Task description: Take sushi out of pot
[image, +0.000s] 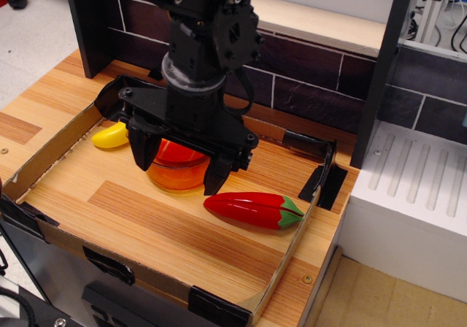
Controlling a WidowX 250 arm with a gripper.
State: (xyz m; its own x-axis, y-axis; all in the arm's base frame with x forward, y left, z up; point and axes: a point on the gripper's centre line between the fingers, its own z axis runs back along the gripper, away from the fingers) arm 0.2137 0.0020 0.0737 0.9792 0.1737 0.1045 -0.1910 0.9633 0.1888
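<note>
1. Sushi hard to make out: a reddish shape (175, 154) shows through the pot wall under the gripper, no white top visible, so it sits inside the pot as far as can be told.
2. Pot (177, 177), translucent orange, upper half covered by the gripper body; handles not visible, front of the lip visible between the fingers.
3. Gripper (178, 168) hangs right over the pot, fingers spread apart, one dark finger (216, 177) at the pot's right side, the other at its left; whether they touch the rim cannot be told.
4. Banana (111, 135), yellow, partly hidden behind the gripper's left side, near the back left corner.
5. Pepper (253, 210), red with green stem, fully visible, lying just right of and in front of the pot, stem toward the right wall.
6. Worktop (131, 225) wood-grain, ringed by a low cardboard wall (44, 155); black tape at corners.
7. Open room: front and front-left worktop bare; right side tight between pepper and wall.
</note>
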